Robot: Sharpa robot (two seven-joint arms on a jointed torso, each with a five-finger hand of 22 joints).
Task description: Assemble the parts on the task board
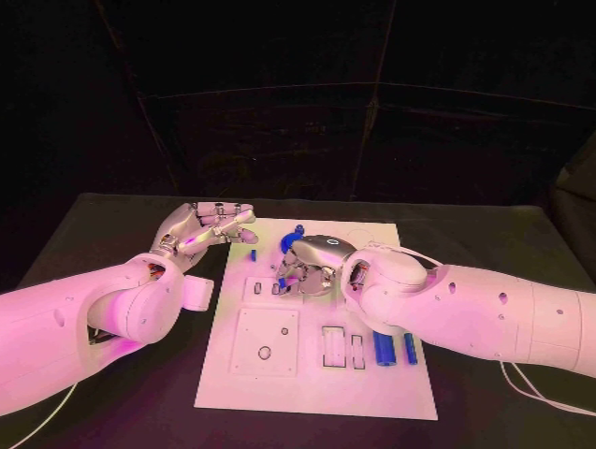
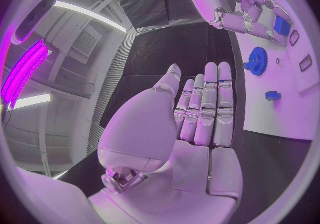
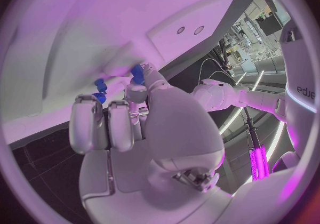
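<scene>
I take the task board (image 1: 260, 379) as my landmark. My right hand (image 1: 312, 265) hangs over its middle with the fingers curled down; the right wrist view shows small blue parts (image 3: 136, 72) right at the fingertips, but I cannot tell whether the hand pinches one or only touches it. My left hand (image 1: 206, 227) hovers just off the board's far left corner, fingers straight and side by side, palm bare, holding nothing.

The parts look like small hard plastic pieces, so I expect them to be light, stiff and a bit slick against metal fingers. They should not crush, but they could easily skid or tip if I nudge them sideways. I would take each one between thumb and a fingertip across its narrow sides, from above.

Two blue bars (image 1: 383, 349) lie side by side near the board's near right area, next to a row of rectangular slots (image 1: 333, 345). A blue gear (image 2: 257, 60) sits toward the board's far end, with a small blue piece (image 2: 272, 95) near it. The board itself is a flat white plate with cut-out recesses, lying on the black table (image 1: 109, 220).
</scene>
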